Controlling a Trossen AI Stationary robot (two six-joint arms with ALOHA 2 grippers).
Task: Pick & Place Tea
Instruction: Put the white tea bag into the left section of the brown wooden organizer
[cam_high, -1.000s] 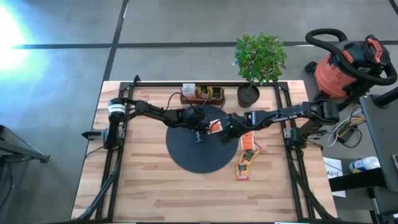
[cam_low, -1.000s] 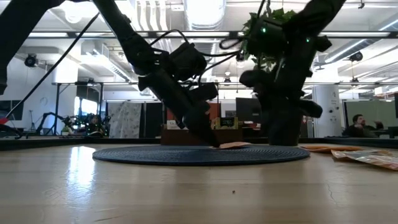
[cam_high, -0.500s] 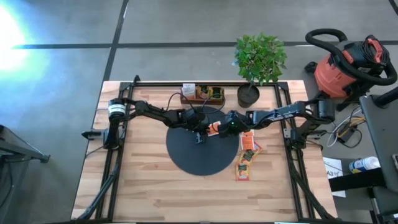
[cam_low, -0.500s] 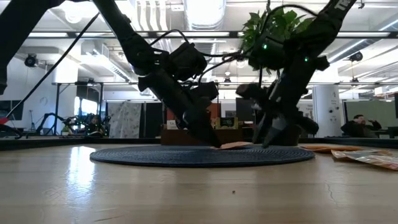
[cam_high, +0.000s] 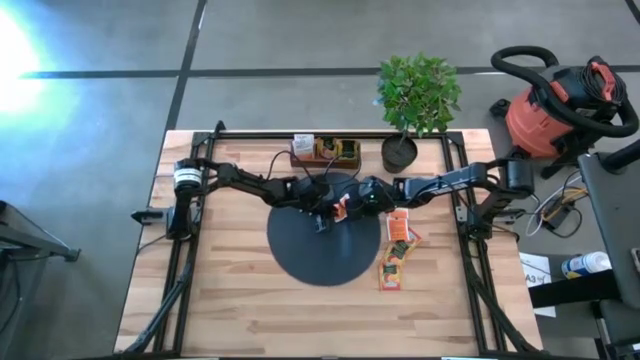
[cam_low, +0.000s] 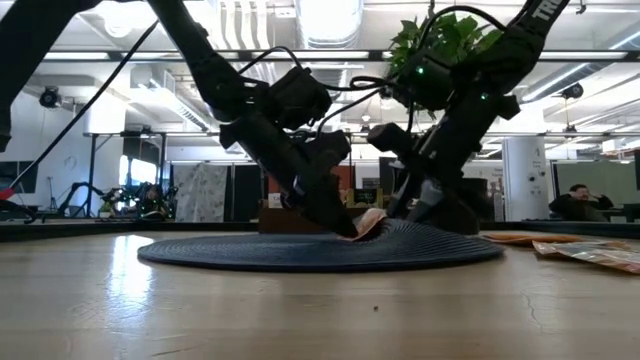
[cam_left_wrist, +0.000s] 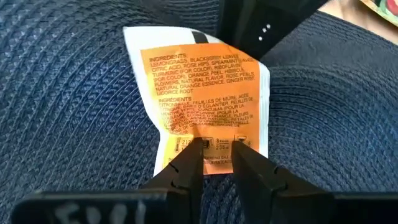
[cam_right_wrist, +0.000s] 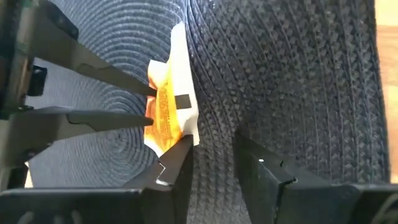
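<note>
An orange-and-white tea sachet (cam_left_wrist: 205, 87) lies buckled on the round black mat (cam_high: 315, 250), near the mat's middle. My left gripper (cam_left_wrist: 221, 149) reaches in from the table's left, its fingers slightly apart with their tips on the sachet's near end. My right gripper (cam_right_wrist: 211, 152) comes from the table's right. It is open with nothing between its fingers, and one fingertip is at the sachet's opposite edge. In the low view the sachet (cam_low: 370, 222) curls up off the mat between the two grippers. My left gripper sets both fingertips (cam_left_wrist: 200, 152) on the sachet's printed end (cam_left_wrist: 217, 134), slanting down from the table's left. That end stays on the mat while the other end rises. My right gripper touches the sachet's white edge (cam_right_wrist: 189, 127) with the tip of one finger (cam_right_wrist: 180, 155), slanting down from the table's right. The other finger stands clear over the mat.
Several more sachets (cam_high: 397, 250) lie on the wood right of the mat. A small wooden box (cam_high: 325, 150) and a potted plant (cam_high: 400, 150) stand at the table's far edge. A person (cam_low: 575, 195) sits in the room beyond.
My right gripper has come down and toward the table's left, rolling as it went, up to the sachet. The sachet lay flat on the mat. Now the edge toward my right gripper is raised and buckled, while the end under my left gripper has stayed put.
</note>
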